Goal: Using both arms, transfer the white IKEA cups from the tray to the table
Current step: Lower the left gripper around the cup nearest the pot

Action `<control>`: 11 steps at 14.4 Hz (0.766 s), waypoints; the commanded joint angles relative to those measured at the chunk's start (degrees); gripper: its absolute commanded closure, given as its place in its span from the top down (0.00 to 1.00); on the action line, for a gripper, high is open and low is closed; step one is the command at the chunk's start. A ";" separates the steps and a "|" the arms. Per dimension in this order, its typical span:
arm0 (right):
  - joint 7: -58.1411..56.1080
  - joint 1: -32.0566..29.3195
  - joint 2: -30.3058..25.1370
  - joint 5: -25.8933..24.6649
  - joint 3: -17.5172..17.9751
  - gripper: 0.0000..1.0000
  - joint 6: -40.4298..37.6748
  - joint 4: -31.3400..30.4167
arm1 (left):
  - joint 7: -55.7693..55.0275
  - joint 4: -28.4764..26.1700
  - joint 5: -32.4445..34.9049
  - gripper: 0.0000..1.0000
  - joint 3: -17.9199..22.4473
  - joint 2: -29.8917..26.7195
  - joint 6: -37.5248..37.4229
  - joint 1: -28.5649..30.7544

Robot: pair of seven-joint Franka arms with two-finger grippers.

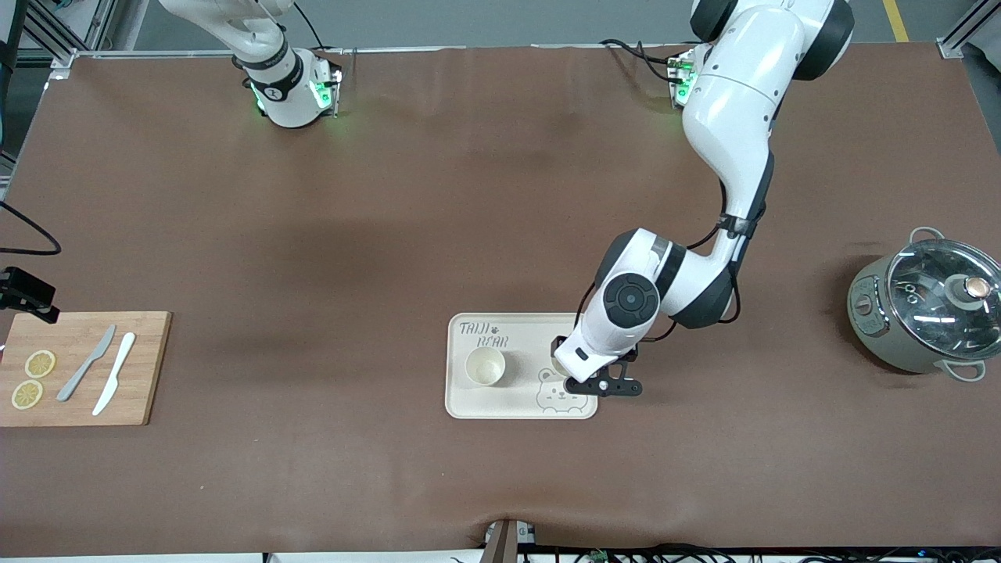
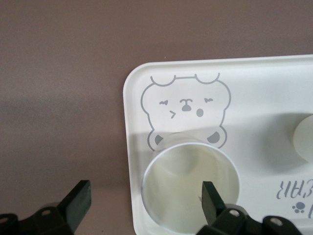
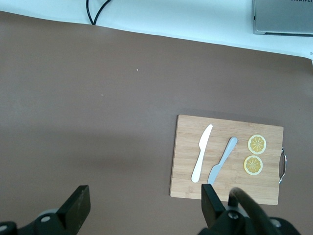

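Observation:
Two white cups stand on the cream bear tray (image 1: 469, 407). One cup (image 1: 485, 366) stands by the tray's lettering and shows at the edge of the left wrist view (image 2: 305, 139). The other cup (image 2: 190, 188) stands by the bear drawing, at the tray's end toward the left arm. In the front view it is mostly hidden under the left arm's hand. My left gripper (image 1: 600, 385) is open just above it (image 2: 144, 196). One finger (image 2: 210, 198) is over the cup's mouth and the other (image 2: 78, 200) is over the table beside the tray. My right gripper (image 3: 144, 205) is open, empty and high over the table.
A wooden cutting board (image 1: 141, 375) with two knives and two lemon slices lies at the right arm's end, and also shows in the right wrist view (image 3: 266, 188). A grey pot with a glass lid (image 1: 927, 309) stands at the left arm's end.

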 commanded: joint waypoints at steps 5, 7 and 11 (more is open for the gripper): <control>-0.13 -0.22 0.27 -0.29 0.15 1.00 0.07 0.68 | 0.92 -0.61 -0.53 1.00 0.40 0.71 2.26 0.35; -0.13 -0.22 0.27 -0.29 0.15 1.00 0.16 0.68 | 0.83 -0.69 -0.44 1.00 0.49 0.98 3.40 0.18; -0.13 -0.31 0.27 -0.29 0.15 1.00 0.16 0.68 | 0.75 -0.87 -0.26 1.00 0.49 1.95 4.45 0.09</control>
